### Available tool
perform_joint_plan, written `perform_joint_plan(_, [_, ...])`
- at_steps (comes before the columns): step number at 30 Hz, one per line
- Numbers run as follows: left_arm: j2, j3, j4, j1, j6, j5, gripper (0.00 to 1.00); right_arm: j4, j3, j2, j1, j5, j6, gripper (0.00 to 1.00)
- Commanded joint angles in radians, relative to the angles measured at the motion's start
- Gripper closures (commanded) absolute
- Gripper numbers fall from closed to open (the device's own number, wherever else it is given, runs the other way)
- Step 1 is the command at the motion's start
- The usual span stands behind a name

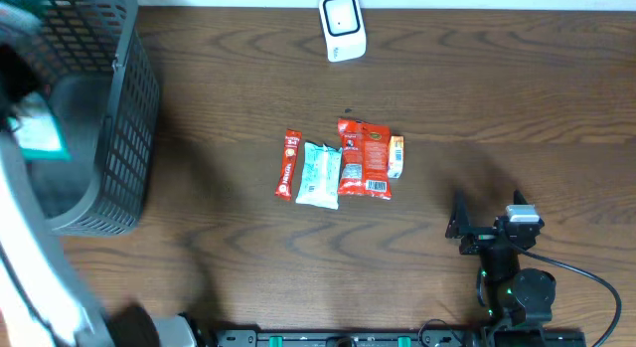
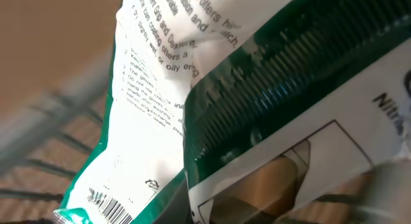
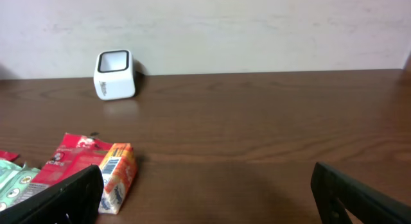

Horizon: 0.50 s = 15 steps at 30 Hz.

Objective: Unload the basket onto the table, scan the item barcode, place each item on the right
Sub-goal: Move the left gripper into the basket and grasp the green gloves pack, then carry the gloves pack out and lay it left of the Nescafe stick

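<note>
A green-and-white packet point(image 2: 154, 121) fills the left wrist view, its barcode point(image 2: 109, 203) at the lower left. My left gripper point(image 1: 22, 103) is shut on this packet point(image 1: 42, 136) and holds it over the black basket point(image 1: 124, 138); its fingers are blurred and mostly hidden. At the table's far edge stands the white scanner point(image 1: 341, 27), also visible in the right wrist view point(image 3: 115, 74). My right gripper point(image 1: 487, 216) rests open at the front right, with nothing between its fingers point(image 3: 64, 198).
Mid-table lie a red stick packet point(image 1: 288, 164), a pale green packet point(image 1: 320, 174), a red snack packet point(image 1: 365, 160) and a small orange packet point(image 1: 396, 156). The orange packet point(image 3: 115, 176) lies just beside the red snack packet.
</note>
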Motion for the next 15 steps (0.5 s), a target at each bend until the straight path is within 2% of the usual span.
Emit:
perform_joint_plan(1, [-0.22,0.012,0.026,-0.039,-0.054,0.009,0.93,-0.004,-0.001,-0.004,-0.011,-0.005,-0.012,0.01])
perform_joint_plan(5, [-0.396,0.011,-0.006,-0.145,-0.069,0.014,0.93,-0.004,-0.001,-0.004,-0.011,-0.005,-0.012,0.01])
perform_joint_plan(8, [-0.492,0.009,-0.111,-0.299,-0.115,0.014,0.93,-0.004,-0.001,-0.004,-0.011,-0.005,-0.012,0.01])
perform_joint_plan(12, [-0.514,-0.031,-0.279,-0.474,-0.158,0.014,0.93,-0.004,-0.001,-0.004,-0.011,-0.005,-0.012,0.01])
perform_joint_plan(15, [-0.497,-0.158,-0.312,-0.613,-0.196,0.014,0.93,-0.004,-0.001,-0.004,-0.011,-0.005,-0.012,0.01])
